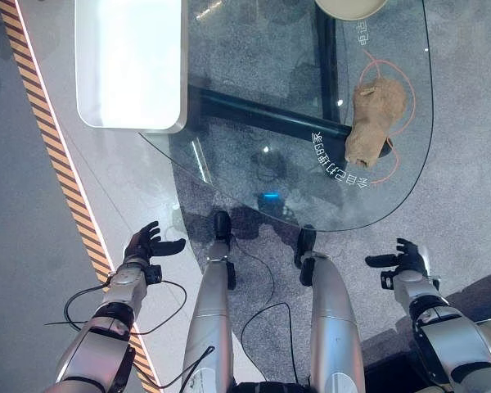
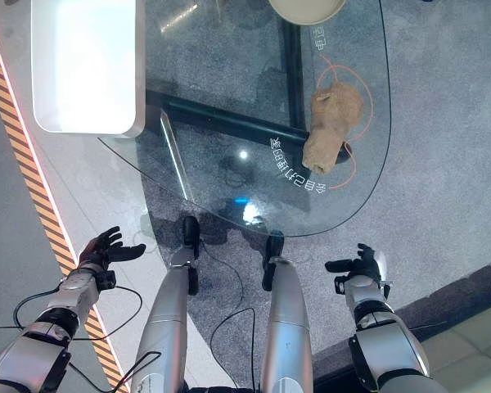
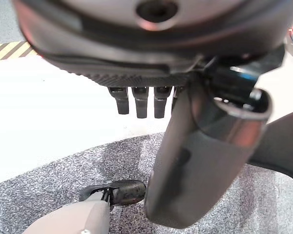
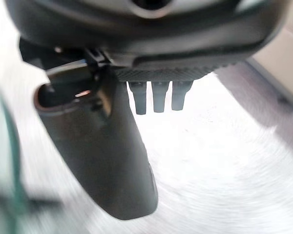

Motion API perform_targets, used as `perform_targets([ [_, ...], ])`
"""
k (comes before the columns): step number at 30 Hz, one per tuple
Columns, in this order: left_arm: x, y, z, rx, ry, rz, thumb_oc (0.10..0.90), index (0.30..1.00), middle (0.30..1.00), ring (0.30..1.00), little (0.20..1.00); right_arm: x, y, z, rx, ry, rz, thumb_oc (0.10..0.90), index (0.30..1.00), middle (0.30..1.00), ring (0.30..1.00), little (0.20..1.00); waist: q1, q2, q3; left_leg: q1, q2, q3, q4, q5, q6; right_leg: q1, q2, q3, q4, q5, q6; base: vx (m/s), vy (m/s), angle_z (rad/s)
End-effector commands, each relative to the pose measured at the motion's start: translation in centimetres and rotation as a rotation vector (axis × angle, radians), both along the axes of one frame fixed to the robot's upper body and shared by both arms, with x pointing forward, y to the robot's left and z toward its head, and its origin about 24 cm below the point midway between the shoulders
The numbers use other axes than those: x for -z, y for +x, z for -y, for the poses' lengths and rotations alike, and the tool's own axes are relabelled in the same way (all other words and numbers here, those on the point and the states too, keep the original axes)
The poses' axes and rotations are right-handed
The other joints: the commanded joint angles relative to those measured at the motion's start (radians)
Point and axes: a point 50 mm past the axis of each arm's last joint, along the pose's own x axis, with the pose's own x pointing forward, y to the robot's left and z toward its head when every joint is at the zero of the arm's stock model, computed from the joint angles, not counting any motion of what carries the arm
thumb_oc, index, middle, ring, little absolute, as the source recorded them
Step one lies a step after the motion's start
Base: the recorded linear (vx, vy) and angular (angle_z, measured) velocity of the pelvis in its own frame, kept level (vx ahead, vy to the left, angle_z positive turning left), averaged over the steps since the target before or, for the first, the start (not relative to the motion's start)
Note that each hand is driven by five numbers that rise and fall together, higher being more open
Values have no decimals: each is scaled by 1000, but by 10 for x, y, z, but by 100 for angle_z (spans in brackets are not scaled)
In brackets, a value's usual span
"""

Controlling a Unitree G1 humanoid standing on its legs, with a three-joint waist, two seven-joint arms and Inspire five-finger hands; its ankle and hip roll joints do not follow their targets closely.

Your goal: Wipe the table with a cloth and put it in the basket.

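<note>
Pale basket rim (image 1: 350, 10) at the glass surface's (image 1: 254, 131) far edge – contents unseen, crumpled tan cloth (image 1: 373, 119) nearby, left hand (image 1: 144, 246) and right hand (image 1: 406, 260) low, fingers released.

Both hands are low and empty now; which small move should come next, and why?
Probably reach the right hand forward toward the crumpled tan cloth on the round glass table. That hand is open and on the cloth's side; the left hand is farther away.
</note>
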Motion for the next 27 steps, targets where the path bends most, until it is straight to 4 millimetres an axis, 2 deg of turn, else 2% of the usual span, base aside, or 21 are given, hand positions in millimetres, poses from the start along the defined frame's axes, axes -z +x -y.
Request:
perform_targets([
  [1, 11, -20, -19, -71, 55, -26, 800, 900, 900, 900, 900, -38, -12, 44, 313, -29, 298, 800, 900, 900, 900, 900, -2, 5, -20, -41, -22, 5, 167, -154, 41, 18, 14, 18, -139, 102, 27, 0, 0, 0],
  [3, 12, -21, -17, -72, 52, -25, 800, 900, 900, 900, 900, -49, -7, 42, 337, -31, 380, 800, 900, 900, 900, 900, -4, 6, -20, -41, -23, 6, 164, -154, 40, 18, 15, 19, -145, 105, 28, 3, 16, -1],
  [5, 14, -22, -16, -75, 50, -22, 800, 900, 900, 900, 900, -76, 4, 41, 380, -61, 515, 800, 900, 900, 900, 900, -4, 7, -20, -38, -25, 9, 152, -151, 41, 20, 12, 15, -156, 108, 29, -3, 49, -2],
  [7, 14, -23, -16, -74, 50, -20, 800, 900, 900, 900, 900, -87, 6, 42, 403, -66, 572, 800, 900, 900, 900, 900, -4, 7, -20, -38, -27, 10, 146, -149, 40, 20, 11, 14, -163, 110, 28, -3, 17, 0],
  [10, 11, -20, -16, -73, 44, -11, 800, 900, 900, 900, 900, -114, 15, 38, 424, -107, 688, 800, 900, 900, 900, 900, -3, 12, -20, -39, -31, 10, 138, -148, 40, 19, 11, 12, -167, 108, 28, -3, 24, 1],
  [15, 8, -16, -15, -75, 36, -2, 800, 900, 900, 900, 900, -151, 29, 17, 373, -221, 808, 800, 900, 900, 900, 900, -5, 17, -20, -40, -35, 12, 123, -142, 37, 15, 8, 10, -177, 111, 29, -3, 12, 1],
  [21, 8, -15, -14, -76, 27, 9, 800, 900, 900, 900, 900, -169, 35, -10, 284, -282, 900, 800, 900, 900, 900, 900, -11, 18, -20, -36, -40, 15, 101, -136, 34, 18, 9, 10, -199, 113, 28, 0, 0, 0],
  [27, 7, -14, -11, -68, 18, 19, 800, 900, 900, 900, 900, -175, 42, -43, 148, -315, 943, 800, 900, 900, 900, 900, -16, 20, -20, -30, -46, 21, 82, -131, 34, 23, 8, 11, -221, 116, 27, 0, 0, 0],
])
